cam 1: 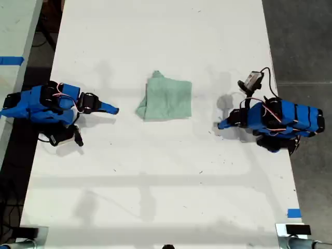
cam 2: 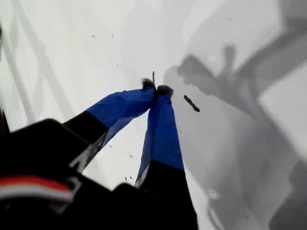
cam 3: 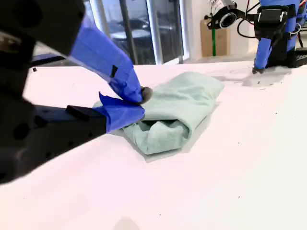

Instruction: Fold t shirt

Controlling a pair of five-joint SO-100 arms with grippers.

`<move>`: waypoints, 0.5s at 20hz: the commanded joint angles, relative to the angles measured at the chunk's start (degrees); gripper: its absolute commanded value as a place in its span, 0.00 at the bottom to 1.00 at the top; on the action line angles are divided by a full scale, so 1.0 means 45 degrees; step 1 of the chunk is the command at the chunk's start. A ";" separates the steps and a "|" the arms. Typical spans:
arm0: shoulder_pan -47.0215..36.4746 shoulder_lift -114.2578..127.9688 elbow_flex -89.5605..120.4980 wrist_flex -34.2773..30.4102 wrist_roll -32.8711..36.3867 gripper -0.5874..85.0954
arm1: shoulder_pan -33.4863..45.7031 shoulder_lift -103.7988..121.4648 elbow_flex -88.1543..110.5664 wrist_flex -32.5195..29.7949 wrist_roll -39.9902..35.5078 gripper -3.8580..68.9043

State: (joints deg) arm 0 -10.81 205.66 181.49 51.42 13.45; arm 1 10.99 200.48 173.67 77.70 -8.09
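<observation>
The pale mint-green t shirt [cam 1: 167, 98] lies folded into a small, wrinkled rectangle near the middle of the white table [cam 1: 155, 181]. In the second wrist view the t shirt [cam 3: 182, 105] rests just beyond the blue jaws, its open folds facing them. My second gripper [cam 1: 113, 109] sits at the exterior view's left, shut and empty, a short gap from the shirt's edge; its tips [cam 3: 139, 98] meet. My first gripper [cam 1: 222, 124] is at the exterior view's right, low over bare table, shut on nothing [cam 2: 156, 88]. The shirt is out of the first wrist view.
A second pale table with blue tape [cam 1: 11, 60] stands at the exterior view's left edge. Dark floor [cam 1: 306, 41] runs along the exterior view's right. Another blue tape mark [cam 1: 293, 212] sits near the table's front corner at the exterior view's right. A small dark fleck [cam 2: 192, 103] lies by my first gripper.
</observation>
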 commanded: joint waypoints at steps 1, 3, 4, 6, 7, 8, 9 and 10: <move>-0.0137 0.0195 0.0059 0.0098 -0.0508 0.00 | 0.0332 0.0195 0.0430 0.0410 0.0918 0.06; -0.0273 0.0195 0.0547 -0.0156 -0.1582 0.01 | 0.0703 0.0195 0.0508 0.0586 0.1484 0.06; -0.0039 0.0156 0.0664 -0.0039 -0.2461 0.01 | 0.0762 0.0195 0.0508 0.0586 0.1562 0.14; 0.0039 0.0156 0.0527 0.0957 -0.2461 0.02 | 0.0586 0.0195 0.0547 0.0566 0.1934 0.20; -0.0020 0.0156 0.0430 0.1113 -0.1289 0.05 | 0.0176 0.0176 0.0547 0.0566 0.1758 0.14; -0.0234 0.0176 0.0234 0.1309 0.0410 0.06 | -0.0156 0.0176 0.0547 0.0566 0.1621 0.18; -0.0215 0.0176 0.0215 0.1719 0.0586 0.06 | -0.0215 0.0176 0.0547 0.0566 0.1191 0.19; 0.0039 0.0176 0.0391 0.1719 0.0527 0.06 | 0.0000 0.0176 0.0547 0.0566 -0.0254 0.19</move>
State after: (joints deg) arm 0 -11.07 206.10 183.25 58.54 13.71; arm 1 10.63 201.01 174.02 80.07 -1.85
